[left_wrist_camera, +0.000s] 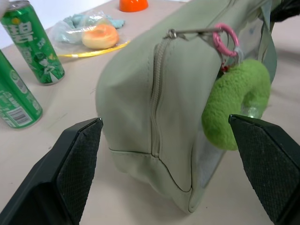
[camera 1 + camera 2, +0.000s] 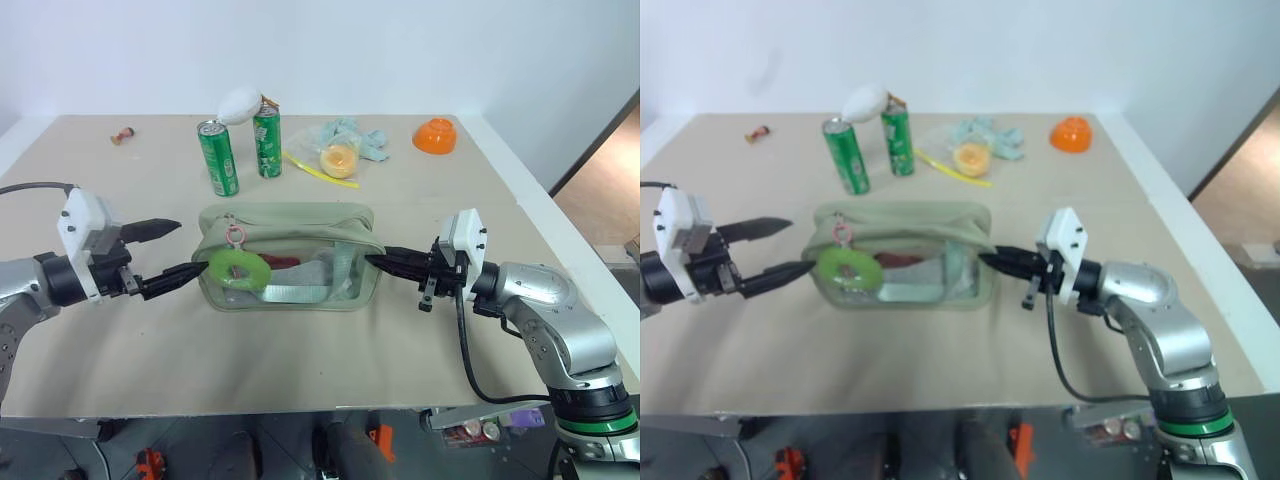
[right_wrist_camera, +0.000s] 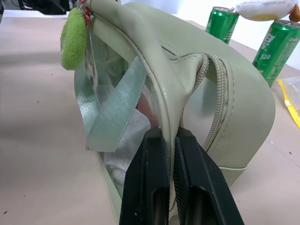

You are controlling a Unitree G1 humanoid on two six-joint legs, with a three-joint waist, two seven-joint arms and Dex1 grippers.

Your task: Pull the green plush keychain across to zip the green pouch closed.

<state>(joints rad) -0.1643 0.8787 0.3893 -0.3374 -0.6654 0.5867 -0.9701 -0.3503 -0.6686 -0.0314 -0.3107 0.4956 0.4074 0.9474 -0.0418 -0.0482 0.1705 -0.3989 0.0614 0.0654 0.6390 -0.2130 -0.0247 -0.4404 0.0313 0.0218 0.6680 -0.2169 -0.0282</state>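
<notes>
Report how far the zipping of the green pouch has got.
Done: the right claw is shut on the end of the green pouch, bracing it. In hand: the left claw stands open at the other end, one finger beside the green plush keychain, not yet gripping it. Left: the keychain hangs at the left end of the zipper, so grasping it and the whole pull across remain.
</notes>
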